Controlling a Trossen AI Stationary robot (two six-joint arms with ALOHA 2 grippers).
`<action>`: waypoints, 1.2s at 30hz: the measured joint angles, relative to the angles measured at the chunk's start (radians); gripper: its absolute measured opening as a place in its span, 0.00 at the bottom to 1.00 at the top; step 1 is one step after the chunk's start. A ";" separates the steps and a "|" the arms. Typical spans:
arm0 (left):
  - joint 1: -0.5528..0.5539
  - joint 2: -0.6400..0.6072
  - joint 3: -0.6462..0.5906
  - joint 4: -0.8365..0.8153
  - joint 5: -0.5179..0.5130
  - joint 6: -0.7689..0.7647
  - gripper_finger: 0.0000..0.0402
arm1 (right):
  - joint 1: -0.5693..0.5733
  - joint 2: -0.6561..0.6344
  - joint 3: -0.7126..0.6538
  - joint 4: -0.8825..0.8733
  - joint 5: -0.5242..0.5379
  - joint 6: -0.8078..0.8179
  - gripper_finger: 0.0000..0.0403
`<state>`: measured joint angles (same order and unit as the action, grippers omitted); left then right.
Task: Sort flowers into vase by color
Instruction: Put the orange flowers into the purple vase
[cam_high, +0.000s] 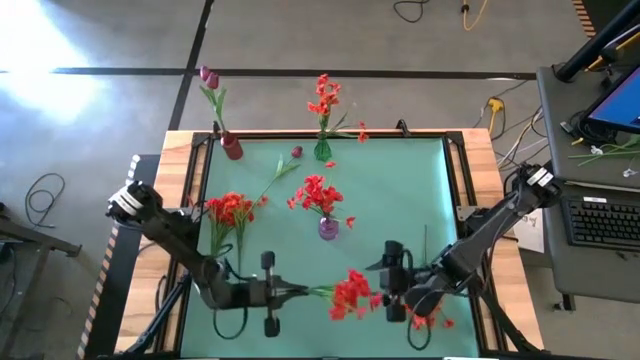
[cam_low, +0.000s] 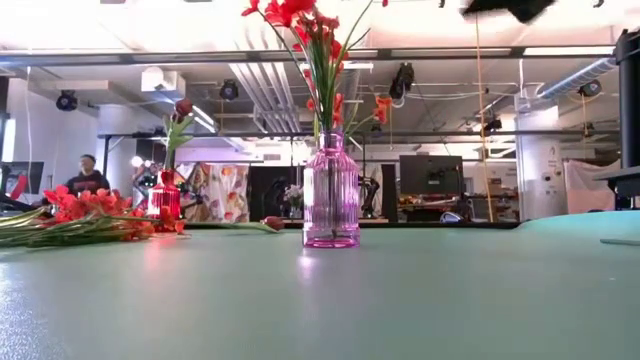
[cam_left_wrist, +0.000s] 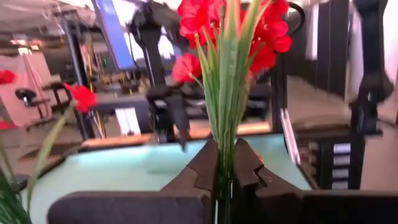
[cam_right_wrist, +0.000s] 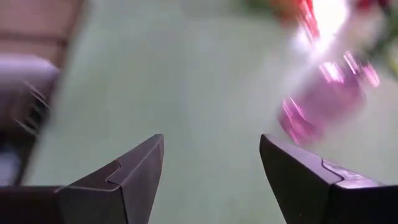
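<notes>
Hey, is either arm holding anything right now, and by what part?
The left pincer is shut on a red flower spray, gripping its green stems below the blooms. The right pincer is open and holds nothing.

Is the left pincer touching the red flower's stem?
Touching. The left wrist view shows the left pincer shut tight on the green stems of the red flowers, with no gap either side.

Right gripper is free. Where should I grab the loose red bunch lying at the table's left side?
Probably the bare green stems, not the blooms. The bunch of red flowers lies flat, heads toward the table's far side, stems trailing near. Come straight down with jaws across the stems. It lies closer to the left gripper, now shut on another red spray; the right gripper hangs open.
</notes>
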<state>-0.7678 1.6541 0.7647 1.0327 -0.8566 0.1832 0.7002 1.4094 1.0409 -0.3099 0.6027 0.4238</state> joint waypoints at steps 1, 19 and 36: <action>0.003 0.007 -0.019 0.069 -0.001 0.019 0.00 | 0.000 0.000 -0.036 0.142 0.015 -0.063 0.64; 0.042 0.232 0.111 0.452 0.022 0.282 0.00 | -0.069 0.180 -0.165 1.216 -0.054 -0.553 0.61; 0.053 0.281 0.151 0.463 0.015 0.303 0.00 | -0.076 0.327 0.040 1.266 -0.087 -0.704 0.55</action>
<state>-0.7143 1.9347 0.9161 1.4955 -0.8416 0.4858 0.6243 1.7359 1.0813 0.9558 0.5159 -0.2806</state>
